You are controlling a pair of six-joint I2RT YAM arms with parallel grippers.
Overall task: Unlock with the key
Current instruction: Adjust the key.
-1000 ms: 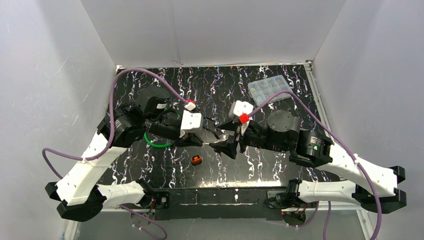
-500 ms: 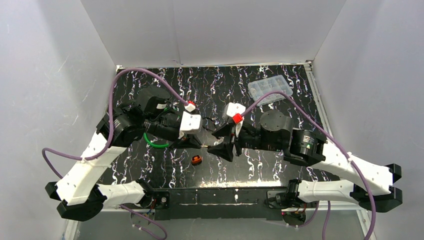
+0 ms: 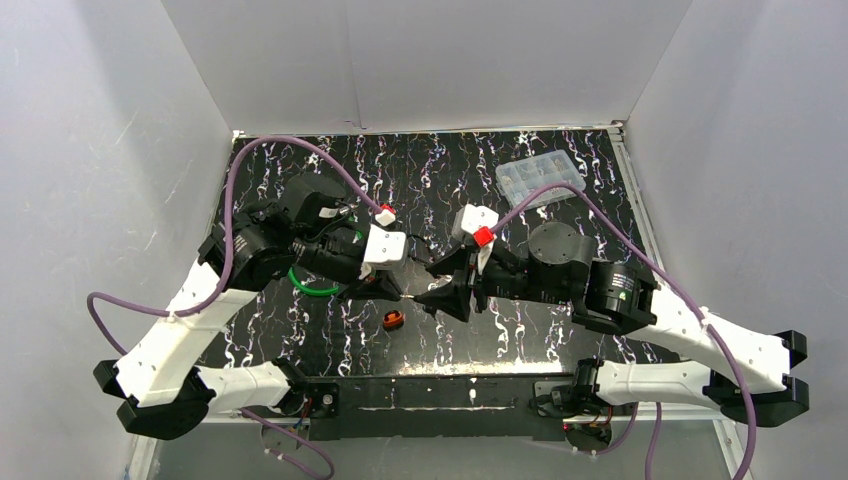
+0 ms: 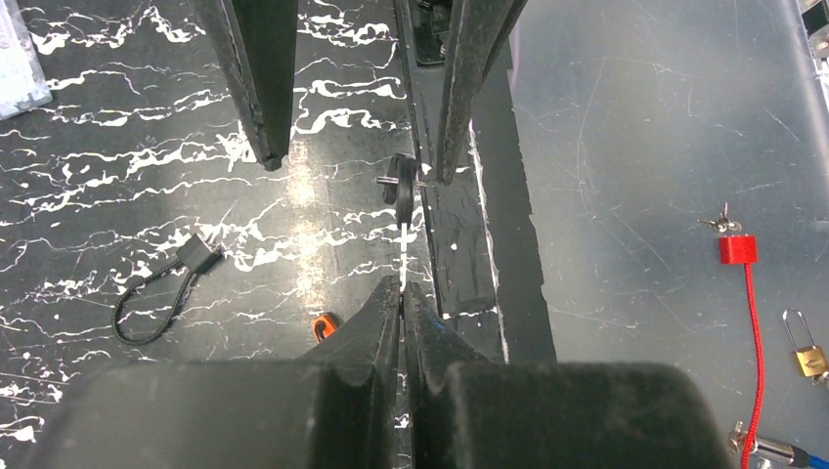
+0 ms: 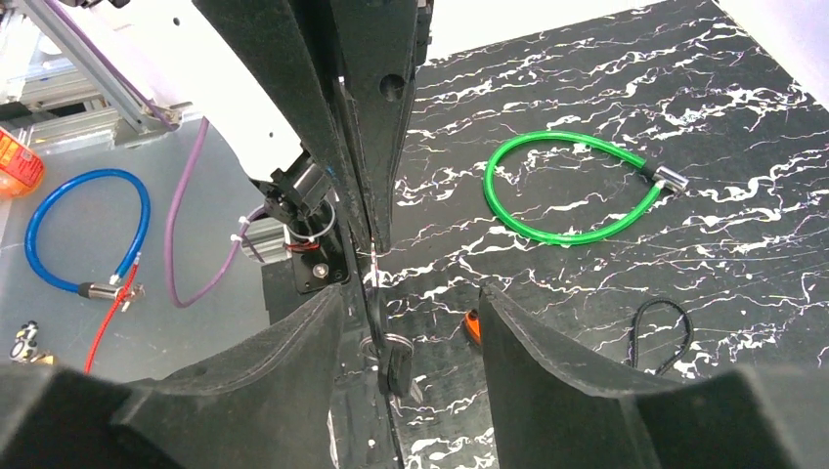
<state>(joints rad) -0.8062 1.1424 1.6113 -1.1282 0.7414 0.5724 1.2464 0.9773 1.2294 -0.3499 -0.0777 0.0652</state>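
My left gripper is shut on the thin blade of a key. The key's black head and ring stick out ahead of the tips. The two grippers meet tip to tip above the table's middle, the left gripper facing the right gripper. My right gripper is open, its fingers on either side of the key head with a gap on both sides. A green cable lock lies in a loop on the table under the left arm.
A small orange piece lies on the table below the grippers, with a black cord loop nearby. A clear plastic box stands at the back right. Off the table's front edge lie a blue cable, a red cable and a brass padlock.
The right gripper has barely moved, but its jaws have narrowed around the key head. The left gripper still holds the key and has barely moved.
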